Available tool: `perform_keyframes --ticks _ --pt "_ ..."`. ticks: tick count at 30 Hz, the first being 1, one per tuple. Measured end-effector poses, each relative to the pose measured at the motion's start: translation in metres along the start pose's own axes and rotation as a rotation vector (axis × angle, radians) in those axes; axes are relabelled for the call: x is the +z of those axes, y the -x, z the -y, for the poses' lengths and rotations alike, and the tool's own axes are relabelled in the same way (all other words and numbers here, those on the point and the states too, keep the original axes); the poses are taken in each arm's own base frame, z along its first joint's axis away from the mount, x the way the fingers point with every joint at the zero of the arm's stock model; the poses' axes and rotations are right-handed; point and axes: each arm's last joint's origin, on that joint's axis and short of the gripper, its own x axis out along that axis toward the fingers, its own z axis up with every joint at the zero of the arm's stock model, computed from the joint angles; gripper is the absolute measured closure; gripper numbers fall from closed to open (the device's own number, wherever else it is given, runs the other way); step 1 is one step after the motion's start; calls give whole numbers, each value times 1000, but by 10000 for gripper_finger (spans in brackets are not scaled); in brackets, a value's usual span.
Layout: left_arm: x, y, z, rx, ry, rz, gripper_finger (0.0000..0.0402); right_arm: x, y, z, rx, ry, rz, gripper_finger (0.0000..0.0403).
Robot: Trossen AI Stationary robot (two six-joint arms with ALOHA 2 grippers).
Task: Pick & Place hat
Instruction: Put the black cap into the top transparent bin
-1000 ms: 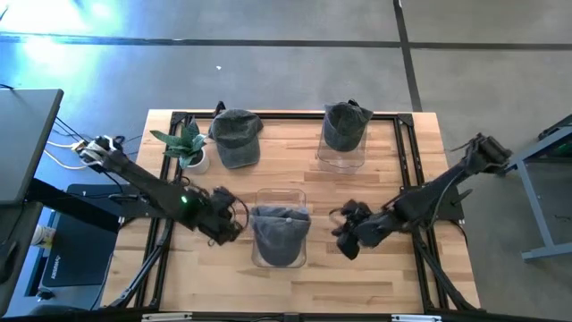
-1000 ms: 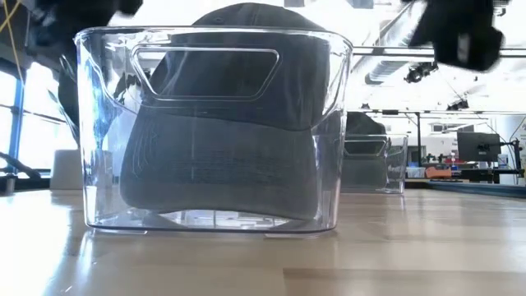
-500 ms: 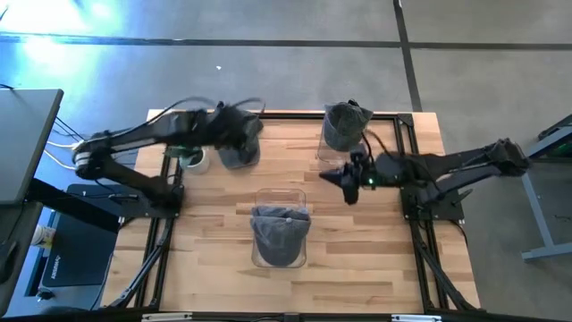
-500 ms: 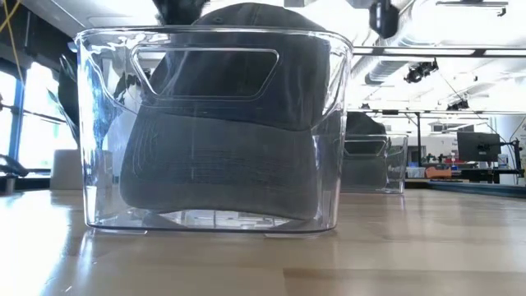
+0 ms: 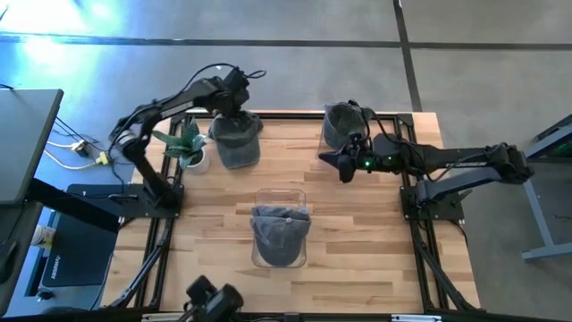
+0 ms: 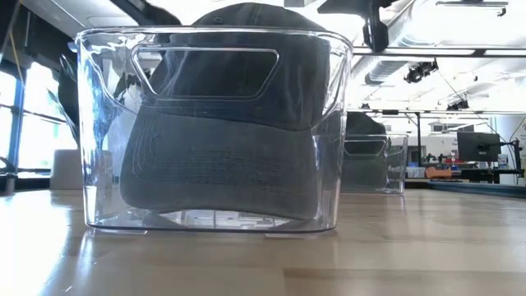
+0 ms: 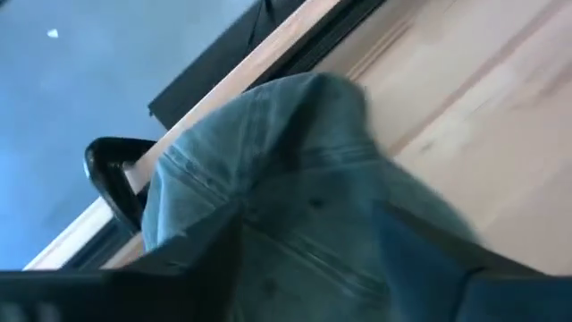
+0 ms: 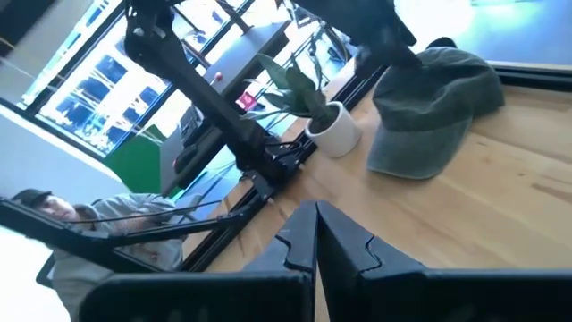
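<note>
Left gripper (image 5: 234,97), fingers apart over loose grey-green cloth cap (image 5: 237,136): should seat both around the crown before closing; right gripper (image 5: 343,166) pinched shut, empty

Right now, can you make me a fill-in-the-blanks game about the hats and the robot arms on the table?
1. The nearest grey denim cap sits inside a clear plastic ____.
2. The left end effector hovers over the loose grey cap, its fingers spread ____.
3. Beside that loose cap stands a small green ____ in a white pot.
4. The right end effector, beside the far clear bin, has its fingers ____.

Missing words: bin; open; plant; shut
</note>
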Motion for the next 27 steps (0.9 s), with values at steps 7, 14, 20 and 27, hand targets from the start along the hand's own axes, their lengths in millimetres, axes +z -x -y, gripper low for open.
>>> perform_keyframes --ticks 7,14,20,27 --pt "-1 -60 -1 116 -78 -166 78 6 -1 7 -15 62 5 403" --pt "-4 -95 4 325 -125 -231 87 19 -3 20 46 98 -58 403" --pt "1 -110 11 308 -143 -184 153 25 -3 27 72 111 -91 402" --pt "2 -115 19 126 -219 -173 349 25 -2 30 89 105 -120 402"
